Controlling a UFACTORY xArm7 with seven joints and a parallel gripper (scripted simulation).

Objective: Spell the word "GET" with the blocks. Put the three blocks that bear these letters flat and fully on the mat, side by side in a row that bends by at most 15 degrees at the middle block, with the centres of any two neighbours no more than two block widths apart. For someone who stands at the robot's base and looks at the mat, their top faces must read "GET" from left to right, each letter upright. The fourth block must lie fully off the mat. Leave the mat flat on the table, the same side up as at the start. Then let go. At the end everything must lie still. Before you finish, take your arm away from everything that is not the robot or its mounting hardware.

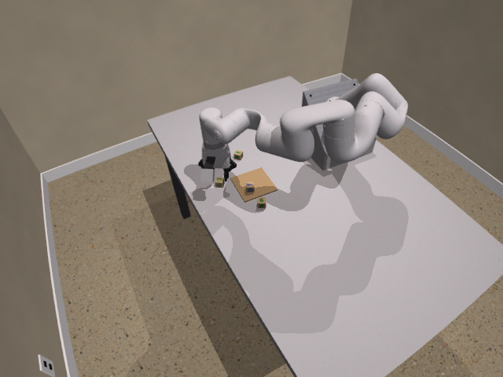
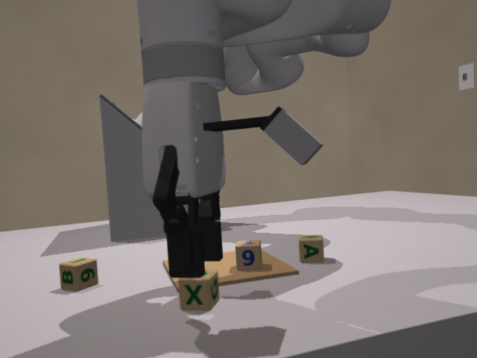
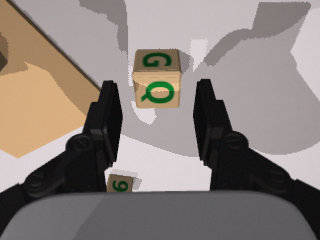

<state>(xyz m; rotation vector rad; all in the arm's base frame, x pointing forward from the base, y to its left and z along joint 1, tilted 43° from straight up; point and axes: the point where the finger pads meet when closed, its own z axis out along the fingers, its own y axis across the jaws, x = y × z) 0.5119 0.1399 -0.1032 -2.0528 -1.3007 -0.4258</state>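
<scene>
A wooden block [image 2: 199, 291] with X and G on its sides and Q on top lies on the table just off the near corner of the tan mat [image 2: 238, 271]. My gripper [image 2: 188, 272] hangs straight above it, open, with the fingers apart and not touching it. In the wrist view the block [image 3: 155, 78] shows between and below the two fingers. A block with a blue 9 [image 2: 248, 255] stands on the mat. A block with A [image 2: 311, 248] lies off the mat to the right. A block with B and 9 [image 2: 78, 273] lies off it to the left.
The table's near edge [image 2: 384, 335] runs close in front of the X block. The grey robot base box [image 1: 324, 122] stands behind the mat [image 1: 254, 184]. The wrist camera bracket [image 2: 292, 134] sticks out to the right of the gripper.
</scene>
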